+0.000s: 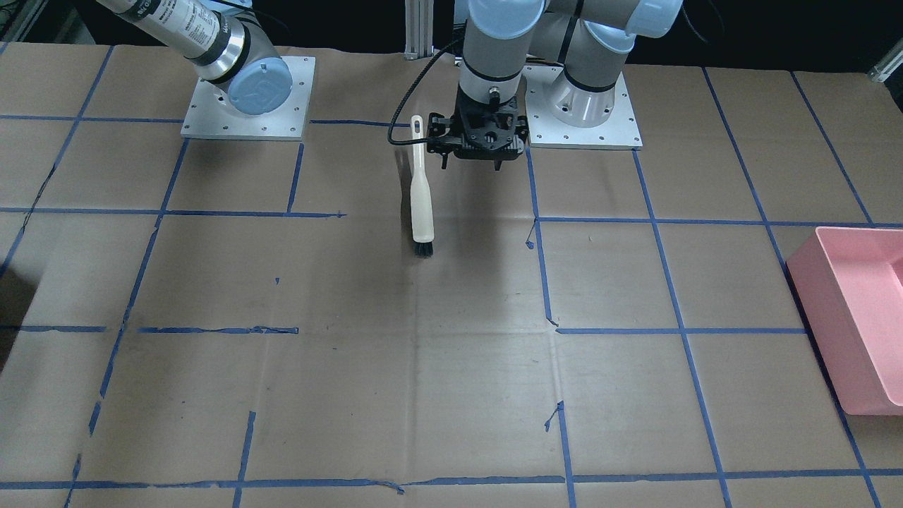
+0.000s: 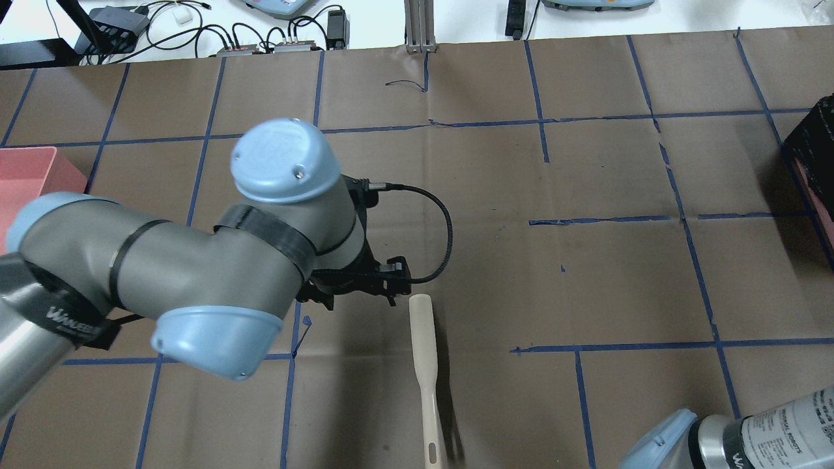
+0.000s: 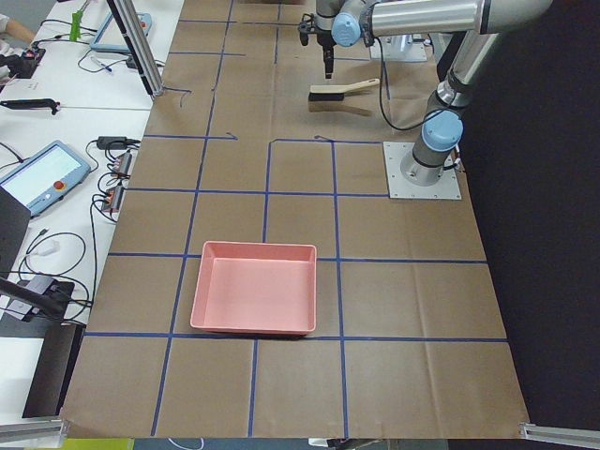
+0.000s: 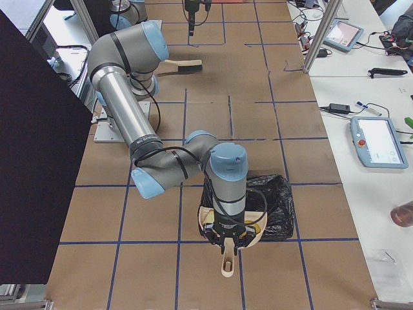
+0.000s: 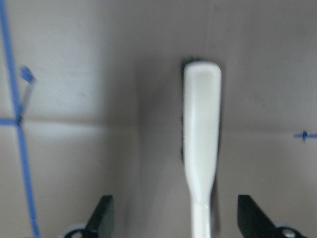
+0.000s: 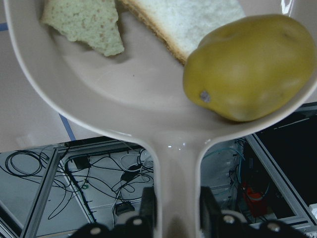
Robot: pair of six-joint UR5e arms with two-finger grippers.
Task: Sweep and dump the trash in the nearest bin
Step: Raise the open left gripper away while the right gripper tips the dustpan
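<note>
Wide brown worktop, taped off in blue squares. At its right end stands the black-bagged bin, and the pink bin sits well apart at the left end.

The dustpan hangs at the black bin's near rim with its handle pointing away from the bin. The right fingers are clamped on that handle, the right place to hold it: the pan looks like stiff, smooth plastic, so a tilt from there should slide everything off.

The brush lies flat mid-worktop and the left fingers hover over its bristle head, apart, gripping nothing.

All the trash rides in the pan. The potato-like lump is round and looks the heaviest, so it will likely roll first. The bread slice looks light and soft and may drag or cling. The sandwich chunk is small and crumbly-looking. None needs gripping; tip gently over the bag so nothing bounces past the rim.
</note>
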